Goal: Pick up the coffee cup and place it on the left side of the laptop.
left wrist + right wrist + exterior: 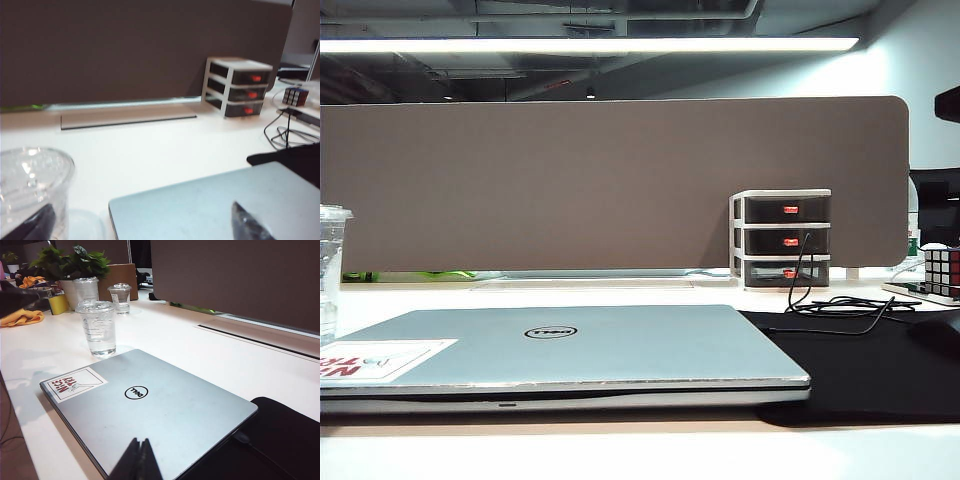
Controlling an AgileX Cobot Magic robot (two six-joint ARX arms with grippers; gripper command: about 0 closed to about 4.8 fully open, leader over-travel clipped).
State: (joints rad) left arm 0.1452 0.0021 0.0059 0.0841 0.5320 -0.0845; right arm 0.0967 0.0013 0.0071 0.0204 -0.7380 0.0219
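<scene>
The coffee cup (332, 270), clear plastic with a clear lid, stands upright on the white table just off the left end of the laptop (620, 345). The laptop is closed, silver, with a round black logo and a white sticker. In the right wrist view the cup (98, 327) holds a little water beside the laptop (165, 415) corner. My left gripper (141, 210) is open wide. One fingertip (35, 224) overlaps the cup (30, 180) and the other hangs over the laptop lid (210, 205); nothing is gripped. My right gripper (140, 460) is shut and empty above the laptop's near edge. My left gripper does not show in the exterior view.
A brown partition (610, 180) closes the back. A small drawer unit (781, 238), black cables (830, 300) and a puzzle cube (941, 268) stand at the right rear, with a black mat (865, 375) under the laptop's right end. Two more clear cups (120, 297), a yellow cup (58, 304) and plants (70, 262) lie beyond.
</scene>
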